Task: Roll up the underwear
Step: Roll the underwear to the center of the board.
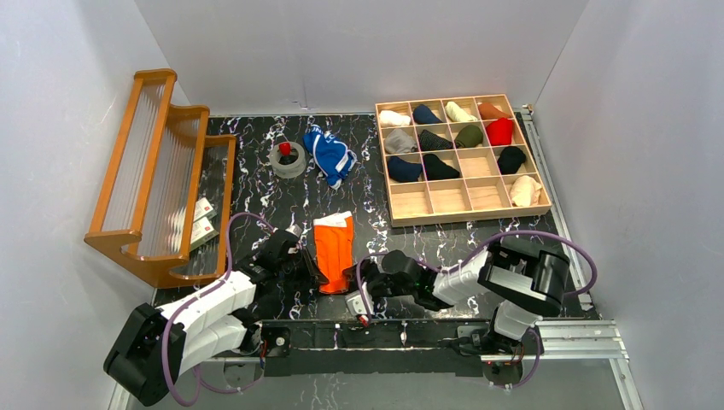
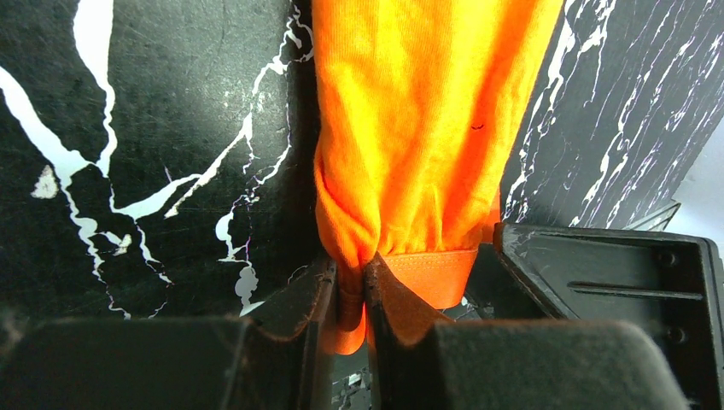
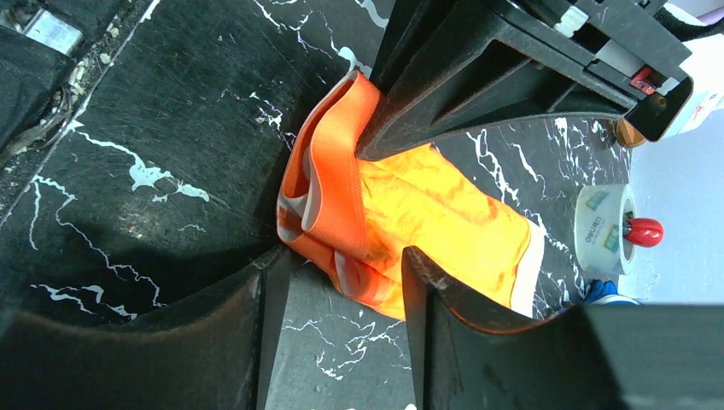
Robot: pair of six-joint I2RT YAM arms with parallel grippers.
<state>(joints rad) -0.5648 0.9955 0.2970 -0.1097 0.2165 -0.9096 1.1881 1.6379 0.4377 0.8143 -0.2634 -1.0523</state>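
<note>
The orange underwear (image 1: 335, 246) lies folded into a narrow strip on the black marbled table, waistband end toward the arms. My left gripper (image 2: 350, 290) is shut on a pinch of the near left corner of this fabric (image 2: 418, 128); from above, the left gripper (image 1: 314, 272) sits at the strip's left edge. My right gripper (image 3: 341, 275) stands open at the near right corner, and the folded waistband (image 3: 329, 196) reaches just between its fingertips (image 3: 417, 272) without being clamped. The blue underwear (image 1: 330, 155) lies crumpled at the back of the table, away from both grippers.
A wooden compartment tray (image 1: 452, 213) holding several rolled garments stands at the back right. A tape roll (image 1: 288, 159) with a red object in it sits beside the blue underwear. A wooden rack (image 1: 154, 179) fills the left side.
</note>
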